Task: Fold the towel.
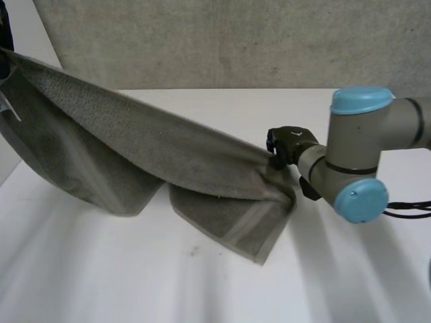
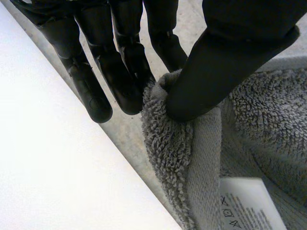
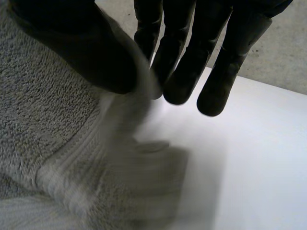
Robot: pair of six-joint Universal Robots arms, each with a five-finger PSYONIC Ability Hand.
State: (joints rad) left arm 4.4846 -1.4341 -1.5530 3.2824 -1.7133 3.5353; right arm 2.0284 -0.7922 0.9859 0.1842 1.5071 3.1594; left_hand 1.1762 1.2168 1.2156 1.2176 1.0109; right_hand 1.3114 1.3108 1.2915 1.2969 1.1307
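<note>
The left hand point(image 2: 225, 62) is clamped on the towel point(image 2: 259, 110): its thumb presses a bunched bit of the terry edge against the side of the fingers point(image 2: 120, 72), which otherwise hang fairly straight. Just below that pinch runs the flat woven hem band point(image 2: 204, 163). Sewn to the cloth a little way from the thumb is a white care label point(image 2: 247, 203). It carries small black laundry symbols, what look like a cross, a circle in a square and a triangle, beside lines of print too small to read. Past the fingers lies the white tabletop point(image 2: 48, 167). The right hand point(image 3: 86, 52) is also closed on the towel, at its opposite end. The thumb sits on top of the cloth and the fingers behind it, gripping where the terry meets the hem band, and the corner hangs blurred below the hand. From the head view, the grey towel is held up in the air, stretched in a slope from high at the robot's left down to the right hand, which sits at the end of the right arm point(image 1: 357, 148). Below that taut upper edge the cloth sags in two hanging folds. Their lower edges come down to the tabletop or very close to it; whether they touch cannot be told. A grey wall point(image 1: 236, 40) stands behind the tabletop.
</note>
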